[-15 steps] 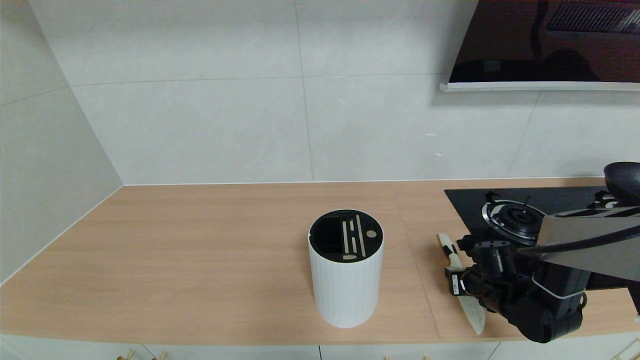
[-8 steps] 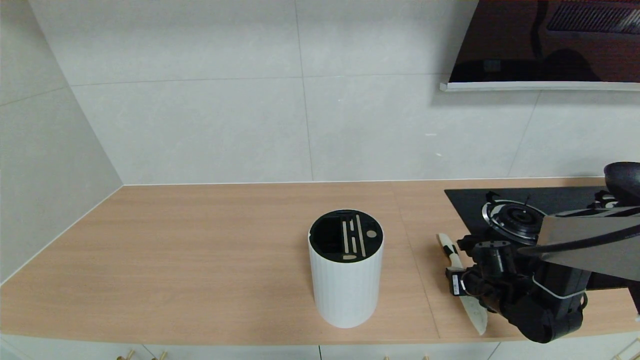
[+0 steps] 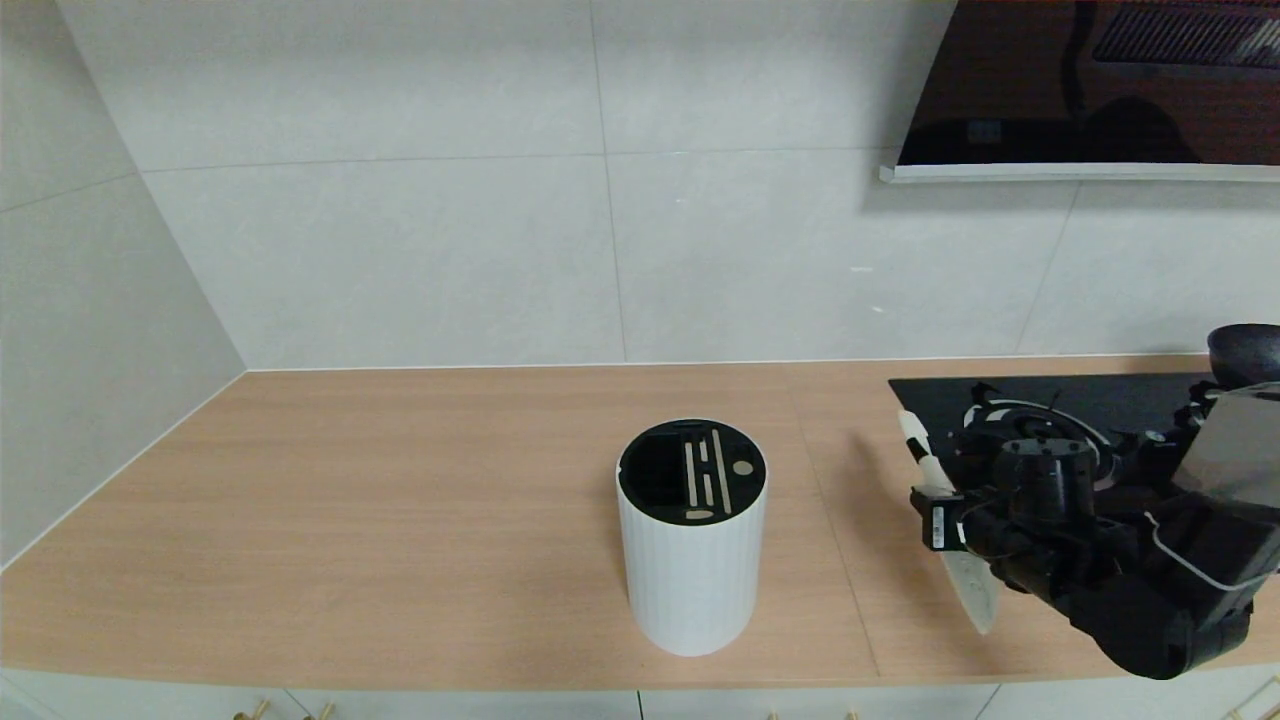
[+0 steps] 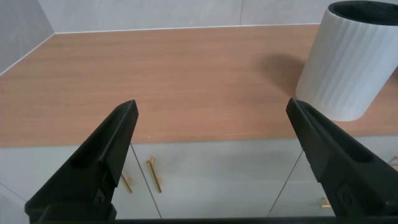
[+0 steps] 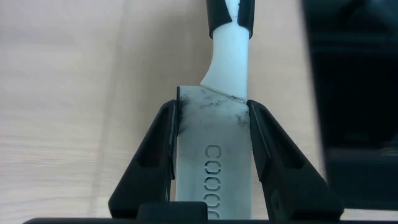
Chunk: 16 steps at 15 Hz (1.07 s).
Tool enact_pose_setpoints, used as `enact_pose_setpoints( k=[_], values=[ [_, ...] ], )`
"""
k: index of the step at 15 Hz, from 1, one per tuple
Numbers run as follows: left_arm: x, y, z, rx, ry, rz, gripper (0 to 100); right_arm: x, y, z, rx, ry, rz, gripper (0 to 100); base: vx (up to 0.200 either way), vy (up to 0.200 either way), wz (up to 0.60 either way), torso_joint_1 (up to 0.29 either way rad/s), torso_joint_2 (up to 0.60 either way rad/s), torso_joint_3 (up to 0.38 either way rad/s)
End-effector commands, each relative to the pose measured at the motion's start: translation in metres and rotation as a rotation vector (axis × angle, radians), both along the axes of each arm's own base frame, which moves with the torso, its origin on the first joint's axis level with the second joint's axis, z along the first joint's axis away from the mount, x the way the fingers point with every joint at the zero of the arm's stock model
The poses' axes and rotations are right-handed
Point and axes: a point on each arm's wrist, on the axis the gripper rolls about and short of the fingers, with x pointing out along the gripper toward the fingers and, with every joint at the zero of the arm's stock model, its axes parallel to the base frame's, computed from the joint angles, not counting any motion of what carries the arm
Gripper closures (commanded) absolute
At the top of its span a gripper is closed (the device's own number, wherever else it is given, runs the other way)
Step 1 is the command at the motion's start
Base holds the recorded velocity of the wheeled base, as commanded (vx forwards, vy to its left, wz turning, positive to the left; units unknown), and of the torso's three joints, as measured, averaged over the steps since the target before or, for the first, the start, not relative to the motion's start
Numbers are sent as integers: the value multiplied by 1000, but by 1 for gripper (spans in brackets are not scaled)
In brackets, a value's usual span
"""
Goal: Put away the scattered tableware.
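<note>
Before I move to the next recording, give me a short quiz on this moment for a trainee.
1. True or false: the right gripper is shut on the knife by its blade, not its handle.
2. Where is the white holder? A) upright on the counter, to the robot's left of the knife; B) held in the left gripper; C) tipped over on its side.
3. Fill in: the left gripper is ____ and holds nothing.
Key: 1 true; 2 A; 3 open.
</note>
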Motion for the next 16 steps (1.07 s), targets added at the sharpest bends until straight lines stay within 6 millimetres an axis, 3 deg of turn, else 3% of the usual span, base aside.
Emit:
enact_pose_setpoints(
  k=[1, 4, 6, 8, 10, 11, 12, 13, 14, 16],
  values=[
    [0, 0, 0, 0, 0, 0, 0, -8, -1, 25, 18, -68, 3, 100, 0, 0, 0, 0, 0, 0],
    [-3, 0, 12, -5, -42, -11, 0, -14, 0, 47, 32, -129, 12, 100, 0, 0, 0, 0, 0, 0],
    [-8, -2, 38, -3, -10, -115, 0, -18, -1, 71, 48, -174, 21, 100, 0, 0, 0, 0, 0, 0],
    [10, -4, 80, -18, 170, -289, 0, -18, 9, 113, 71, -245, 51, 100, 0, 0, 0, 0, 0, 0],
    [51, -8, 132, -25, 231, -351, 0, -26, 24, 147, 90, -283, 105, 100, 0, 0, 0, 0, 0, 0],
    [72, -11, 148, -28, 252, -382, 0, -28, 29, 159, 95, -287, 124, 100, 0, 0, 0, 0, 0, 0],
    [109, -15, 164, -18, 296, -425, 0, -30, 35, 174, 100, -290, 147, 100, 0, 0, 0, 0, 0, 0],
    [140, -19, 176, -16, 292, -451, 0, -29, 40, 182, 104, -298, 158, 100, 0, 0, 0, 0, 0, 0],
    [157, -21, 180, -18, 284, -455, 0, -28, 42, 184, 107, -302, 164, 100, 0, 0, 0, 0, 0, 0],
    [214, -38, 184, -57, 229, -506, 0, -29, 54, 191, 112, -317, 198, 100, 0, 0, 0, 0, 0, 0]
  ],
)
